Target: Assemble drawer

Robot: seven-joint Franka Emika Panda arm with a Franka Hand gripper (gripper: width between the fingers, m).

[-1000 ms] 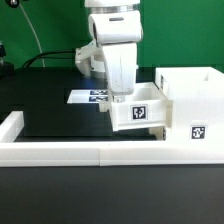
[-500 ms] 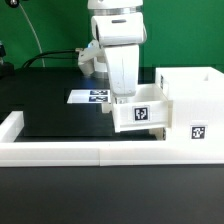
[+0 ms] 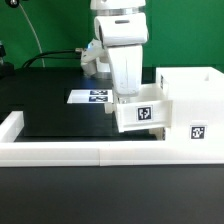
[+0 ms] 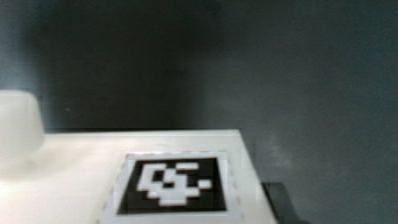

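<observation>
A small white drawer tray (image 3: 140,114) with a square tag on its front is partly inside the tall open-fronted housing (image 3: 192,95) at the exterior view's right. My gripper (image 3: 129,97) comes straight down onto the tray's left end wall, its fingertips hidden behind the near wall, and looks shut on the end wall. In the wrist view the tray's tagged white face (image 4: 173,184) fills the near field, with one dark finger (image 4: 279,203) at its edge. A second tray is out of view.
The marker board (image 3: 91,96) lies on the black tabletop behind the arm. A low white rail (image 3: 70,154) edges the table's front and the exterior view's left side. A rounded white shape (image 4: 15,125) shows in the wrist view.
The arm and the small tray have shifted slightly toward the exterior view's right, closer into the housing.
</observation>
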